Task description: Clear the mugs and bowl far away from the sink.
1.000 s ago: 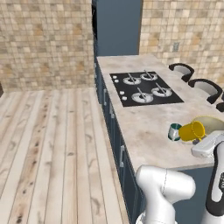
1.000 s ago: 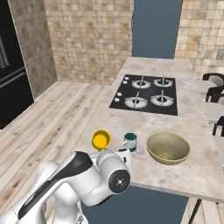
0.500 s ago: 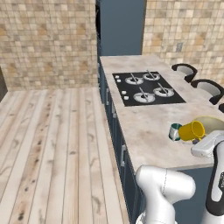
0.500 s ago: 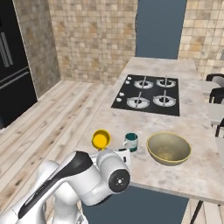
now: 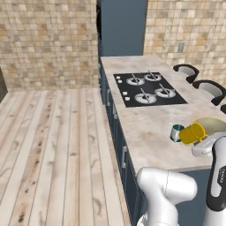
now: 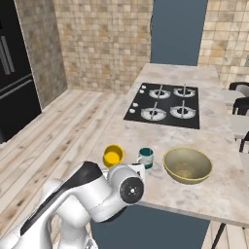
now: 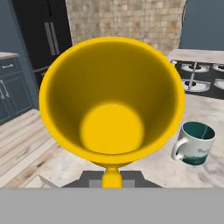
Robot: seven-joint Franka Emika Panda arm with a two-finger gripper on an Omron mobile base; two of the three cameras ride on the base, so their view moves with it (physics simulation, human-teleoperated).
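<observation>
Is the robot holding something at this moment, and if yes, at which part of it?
Yes. The tool holds the yellow mug by its handle at the bottom edge of the hand view, tipped on its side with its opening facing the camera.

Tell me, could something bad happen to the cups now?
Maybe. The end effector seems to grip the yellow mug only by its handle, tipped sideways, so it might slip and fall. The teal mug and the bowl sit close by, so a swing could bump them. The counter's edge is near too.

matt yellow mug (image 7: 111, 103), beige marble counter (image 5: 150, 126).
</observation>
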